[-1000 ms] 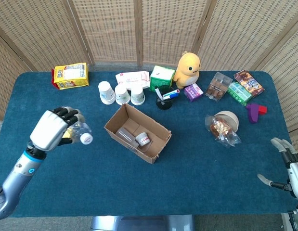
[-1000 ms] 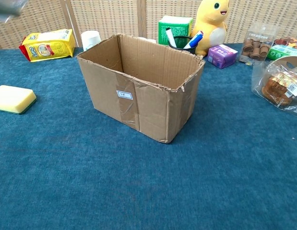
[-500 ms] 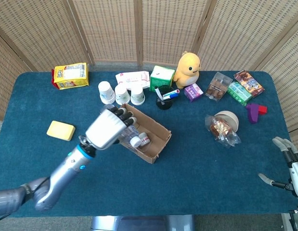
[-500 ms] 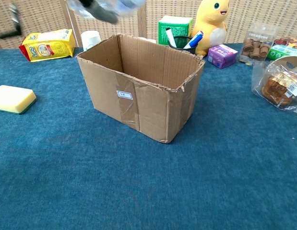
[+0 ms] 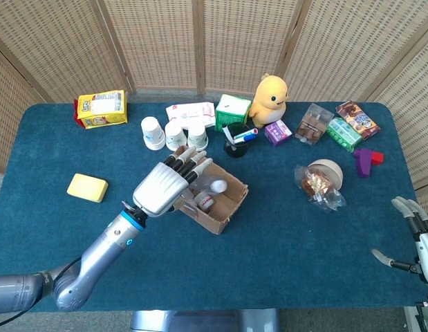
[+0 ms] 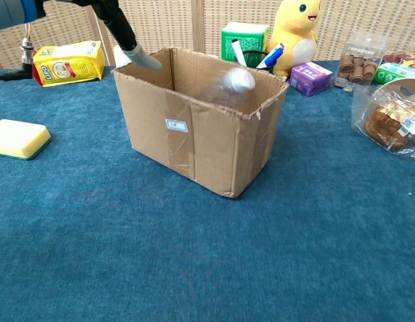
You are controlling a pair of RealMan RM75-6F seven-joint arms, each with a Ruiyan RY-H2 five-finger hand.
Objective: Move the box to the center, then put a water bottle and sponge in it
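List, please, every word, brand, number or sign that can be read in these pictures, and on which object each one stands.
None of the print can be read with certainty.
Yellow snack bag: red brand lettering, too blurred to read.
Cardboard box: small white label, print too small.
Green carton: pattern only, no legible words.
Purple box: print too small.
White packet: red print, too small.
Bottle inside the box: red label, unreadable.

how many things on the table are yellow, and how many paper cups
yellow things: 3 – sponge, snack bag, duck plush
white paper cups: 3 –
total: 6
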